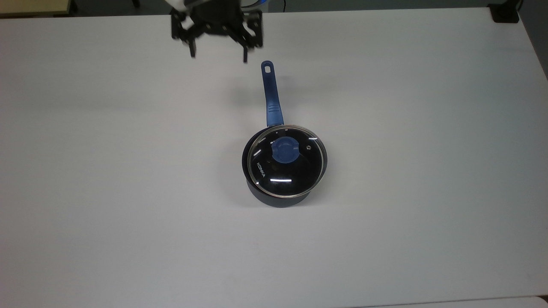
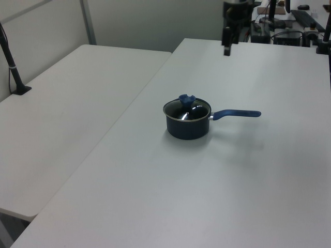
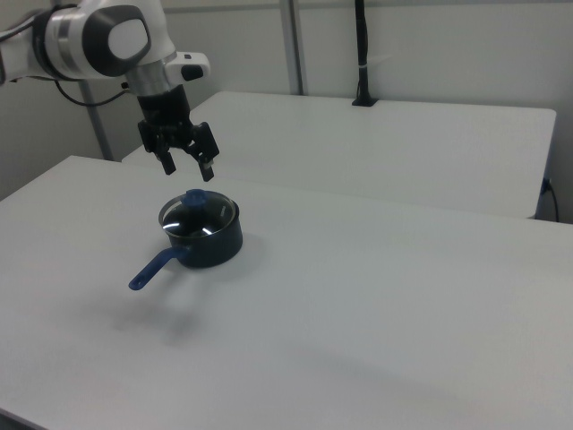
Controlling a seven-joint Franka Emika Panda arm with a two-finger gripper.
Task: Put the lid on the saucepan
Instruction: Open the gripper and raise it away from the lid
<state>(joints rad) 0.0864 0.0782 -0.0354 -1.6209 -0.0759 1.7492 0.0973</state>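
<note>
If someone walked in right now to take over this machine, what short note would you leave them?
End effector: open, holding nothing, raised above the table near the top view's upper edge, off beyond the tip of the saucepan's handle.
Lid: sitting on the saucepan, blue knob up, rim looks seated level all round.
Saucepan: near the table's middle, upright, handle pointing toward the top view's top.
Done: lid placed and released.
Left: apparently nothing but parking the arm.
</note>
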